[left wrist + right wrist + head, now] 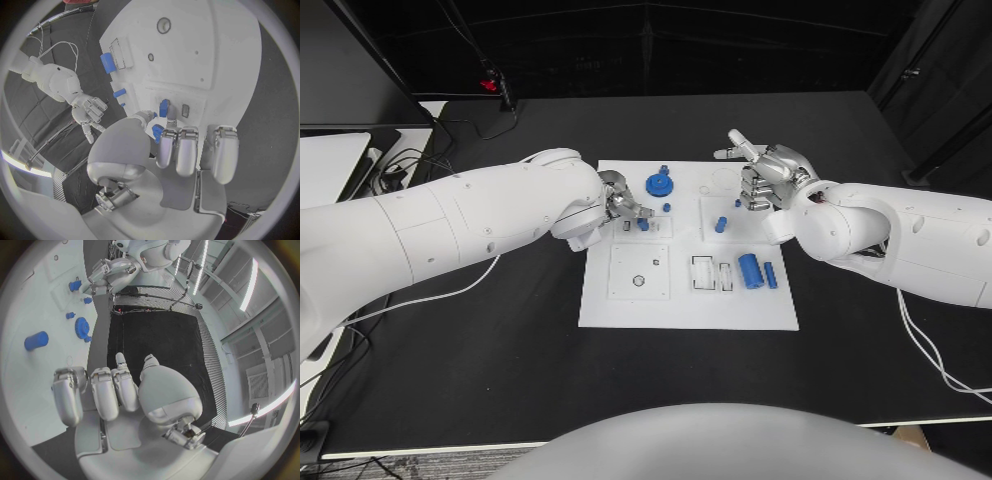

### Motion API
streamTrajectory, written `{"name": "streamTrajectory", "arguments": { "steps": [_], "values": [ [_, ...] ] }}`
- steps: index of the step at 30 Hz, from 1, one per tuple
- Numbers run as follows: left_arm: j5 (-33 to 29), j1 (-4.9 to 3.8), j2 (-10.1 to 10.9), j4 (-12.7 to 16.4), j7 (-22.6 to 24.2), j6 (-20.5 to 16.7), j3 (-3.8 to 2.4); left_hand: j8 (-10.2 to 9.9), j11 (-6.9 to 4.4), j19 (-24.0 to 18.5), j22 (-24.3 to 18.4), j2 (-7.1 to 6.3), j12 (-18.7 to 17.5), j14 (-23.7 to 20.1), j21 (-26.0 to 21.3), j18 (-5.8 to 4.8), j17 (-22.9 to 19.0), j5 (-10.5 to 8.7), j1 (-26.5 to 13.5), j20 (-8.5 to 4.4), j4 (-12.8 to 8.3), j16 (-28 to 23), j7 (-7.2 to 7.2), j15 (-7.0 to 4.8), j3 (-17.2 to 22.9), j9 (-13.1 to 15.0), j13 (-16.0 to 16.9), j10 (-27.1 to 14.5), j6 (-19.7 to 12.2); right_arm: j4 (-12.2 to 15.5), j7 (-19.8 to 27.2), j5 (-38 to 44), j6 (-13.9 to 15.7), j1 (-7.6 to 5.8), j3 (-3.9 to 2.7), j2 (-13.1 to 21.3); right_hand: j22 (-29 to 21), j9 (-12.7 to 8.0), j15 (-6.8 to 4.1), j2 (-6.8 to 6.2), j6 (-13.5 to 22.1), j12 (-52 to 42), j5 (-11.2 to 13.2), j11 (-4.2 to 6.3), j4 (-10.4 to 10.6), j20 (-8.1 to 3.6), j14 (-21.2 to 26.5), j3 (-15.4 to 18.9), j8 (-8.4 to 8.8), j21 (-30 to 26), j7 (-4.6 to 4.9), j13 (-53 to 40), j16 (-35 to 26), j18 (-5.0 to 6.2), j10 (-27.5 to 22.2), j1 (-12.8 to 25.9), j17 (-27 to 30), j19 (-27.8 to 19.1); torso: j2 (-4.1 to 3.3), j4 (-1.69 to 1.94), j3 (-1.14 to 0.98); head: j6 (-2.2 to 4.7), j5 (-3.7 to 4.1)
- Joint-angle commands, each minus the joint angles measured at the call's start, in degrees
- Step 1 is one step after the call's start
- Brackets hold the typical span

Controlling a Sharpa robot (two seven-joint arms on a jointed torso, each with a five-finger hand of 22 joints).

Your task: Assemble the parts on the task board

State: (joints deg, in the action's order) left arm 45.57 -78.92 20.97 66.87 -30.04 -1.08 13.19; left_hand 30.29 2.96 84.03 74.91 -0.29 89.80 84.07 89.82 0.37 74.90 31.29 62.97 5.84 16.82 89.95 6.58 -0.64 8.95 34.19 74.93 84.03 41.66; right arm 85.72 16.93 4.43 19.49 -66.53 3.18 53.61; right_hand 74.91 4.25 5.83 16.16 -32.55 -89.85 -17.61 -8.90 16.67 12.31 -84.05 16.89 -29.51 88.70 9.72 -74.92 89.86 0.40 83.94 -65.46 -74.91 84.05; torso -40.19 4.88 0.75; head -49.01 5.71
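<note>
the robot's left hand [620, 205] bends over the far left part of the white task board [687, 310] on the black bench [473, 360], its thumb and fingertips at a blue peg [164, 107] standing on the board. the right hand [764, 178] hovers above the board's far right corner, fingers partly curled and holding nothing. a blue gear [659, 184] lies just past the left hand, a short blue peg [721, 224] stands between the two hands, and a blue cylinder [750, 270] with a thinner blue bar [770, 274] beside it rests nearer the robot than the right hand. the step in hand looks like seating the peg into its socket under the left fingers; done well, it would mean keeping the peg upright and pushing gently straight down so the neighbouring peg is not knocked. the left arm hides the socket from the head camera, and whether the peg is already fully seated cannot be told
</note>
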Motion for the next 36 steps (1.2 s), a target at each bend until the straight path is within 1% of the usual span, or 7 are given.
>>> {"name": "streamTrajectory", "arguments": {
  "steps": [1,8,18,24,30,36],
  "values": [
    [0.2,0.49,0.3,-0.1,-1.8,1.1,0.37,-0.1,0.08,6.0,15.1,0.68,0.2,5.9,0.2,-0.37,15.1,0.48,0.4,0.36,-0.2,0.0,-0.02,0.27,0.0,-3.6,15.1,6.0,0.4,0.0,0.6,-0.1,-0.5,-0.08,-0.03,0.0,14.0,-0.1,-0.06,0.44,0.5,-0.1,-0.2,-0.19,0.1,-0.26,-5.9,-0.4,-0.2,-0.3,3.57,-15.1,0.1,0.25,6.1,-0.3,-15.1,4.0,-0.01,0.03,-0.03,0.03,-0.04],
    [0.2,0.5,0.6,0.2,-1.2,0.4,0.37,0.4,-0.12,6.0,15.1,1.26,0.2,5.9,0.2,-0.37,15.1,0.88,1.5,0.29,-0.2,0.0,-0.25,0.13,0.2,-3.6,15.1,6.0,0.9,-0.1,0.5,-0.1,-0.5,-0.08,-0.03,-0.1,14.0,-0.1,-0.06,0.44,0.5,-0.1,-0.2,-0.19,0.1,-0.26,-5.9,-0.4,-0.2,-0.3,3.57,-15.1,0.1,0.25,6.1,-0.3,-15.1,4.0,-0.01,0.02,0.0,-0.12,-0.19],
    [0.2,0.52,0.8,0.5,-0.4,-0.4,0.37,1.6,-0.47,6.0,15.1,1.39,0.2,5.9,0.2,-0.37,15.1,0.95,2.4,0.14,-0.2,0.0,-0.65,-0.1,0.0,-3.0,15.1,6.0,1.8,-0.3,0.5,-0.1,-0.6,-0.08,-0.03,-0.2,14.0,-0.1,-0.05,0.45,0.5,-0.1,-0.2,-0.19,0.1,-0.26,-5.9,-0.4,-0.21,-0.3,3.57,-15.1,0.1,0.25,6.1,-0.3,-15.1,4.0,-0.01,0.0,-0.01,-0.09,-0.27],
    [0.2,0.52,0.8,0.5,0.2,-0.9,0.37,1.7,-0.48,6.0,15.1,1.4,0.2,5.9,0.2,-0.37,15.1,0.96,2.4,0.13,-0.2,0.0,-0.67,-0.11,0.0,-3.0,15.1,6.0,1.8,-0.3,0.5,-0.1,-0.5,-0.08,-0.03,-0.2,14.0,-0.1,-0.05,0.45,0.5,-0.1,-0.2,-0.19,0.1,-0.26,-5.9,-0.4,-0.22,-0.3,3.57,-15.1,0.1,0.25,6.1,-0.3,-15.1,4.0,0.0,-0.06,0.01,-0.12,-0.26],
    [0.2,0.52,0.8,0.5,1.0,-1.3,0.37,1.7,-0.49,6.0,15.1,1.37,0.2,5.9,0.2,-0.37,15.1,0.98,2.4,0.12,-0.2,0.0,-0.66,-0.13,-0.1,-3.0,15.1,6.0,1.7,-0.4,0.4,-0.1,-0.5,-0.08,-0.03,-0.2,14.0,-0.1,-0.05,0.45,0.5,-0.1,-0.2,-0.19,0.1,-0.26,-5.9,-0.4,-0.22,-0.3,3.57,-15.1,0.1,0.25,6.1,-0.3,-15.1,4.0,0.0,-0.05,-0.01,-0.15,0.01],
    [0.2,0.52,0.7,0.5,1.5,-1.7,0.37,1.9,-0.55,6.0,15.1,1.41,0.2,5.9,0.2,-0.37,15.1,1.15,2.6,0.08,-0.2,0.0,-0.73,-0.17,-0.1,-2.9,15.1,6.0,1.7,-0.4,0.4,-0.1,-0.5,-0.08,-0.03,-0.2,14.0,-0.1,-0.05,0.45,0.5,-0.1,-0.2,-0.19,0.1,-0.26,-5.9,-0.4,-0.22,-0.3,3.57,-15.1,0.1,0.25,6.1,-0.3,-15.1,4.0,0.0,0.0,-0.01,-0.28,0.03]
  ]
}}
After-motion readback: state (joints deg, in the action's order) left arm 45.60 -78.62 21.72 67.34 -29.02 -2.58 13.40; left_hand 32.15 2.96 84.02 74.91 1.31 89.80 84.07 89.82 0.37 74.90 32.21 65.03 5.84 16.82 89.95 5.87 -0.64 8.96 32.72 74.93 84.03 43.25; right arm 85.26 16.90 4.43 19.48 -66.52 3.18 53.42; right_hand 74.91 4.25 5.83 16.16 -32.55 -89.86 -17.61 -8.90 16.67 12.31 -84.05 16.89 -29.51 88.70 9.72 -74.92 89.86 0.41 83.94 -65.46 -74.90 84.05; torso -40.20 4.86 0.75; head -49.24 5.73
